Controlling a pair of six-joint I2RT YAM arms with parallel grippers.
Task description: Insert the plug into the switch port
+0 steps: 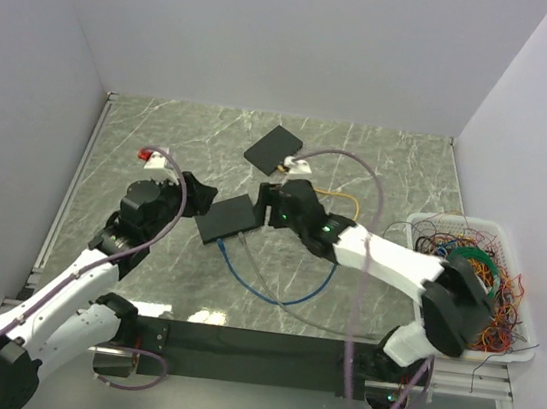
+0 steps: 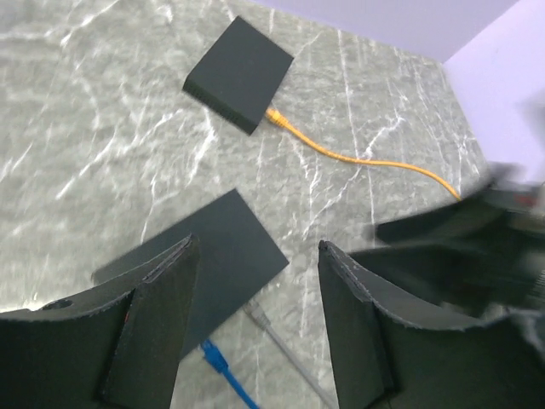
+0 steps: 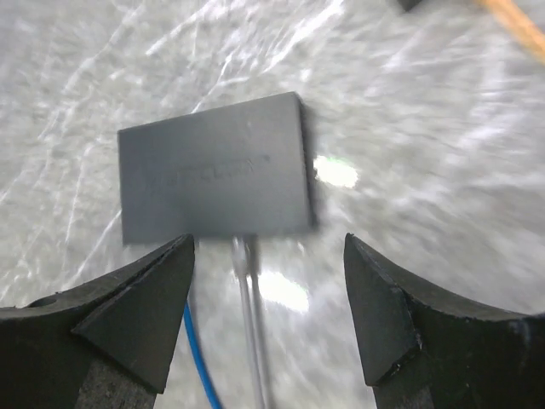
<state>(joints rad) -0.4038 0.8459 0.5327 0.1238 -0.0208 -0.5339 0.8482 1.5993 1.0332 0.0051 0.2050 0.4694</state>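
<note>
Table (image 1: pixel 400 161): grey-green marble-pattern top, white walls on three sides.

Near flat black rectangular switch box (image 1: pixel 228 218) lies flat at mid-table, between the two arms. A second flat black switch box (image 1: pixel 273 149) lies farther back, with a thin orange cable (image 2: pixel 358 158) plugged into its edge.

Left arm (image 1: pixel 93 272): left jaws open and empty, hanging over the near switch box's left part. In the left wrist view the dark fingers (image 2: pixel 162 324) frame its corner without touching it.

Right arm (image 1: pixel 396 266): right jaws open wide, holding nothing, just to the right of the near switch box. The fingers (image 3: pixel 400 315) are apart from the cables.

Plugs: the grey cable (image 3: pixel 251 315) runs up to the near edge of the switch box, and its plug end (image 3: pixel 241 247) meets that edge. Cannot tell whether it is seated in a port. The blue cable (image 1: pixel 272 290) loops across the table in front. Its blue plug (image 2: pixel 220 362) meets the same edge, left of the grey one.

White plastic bin of tangled coloured wires (image 1: pixel 465 280) stands at the right edge.
</note>
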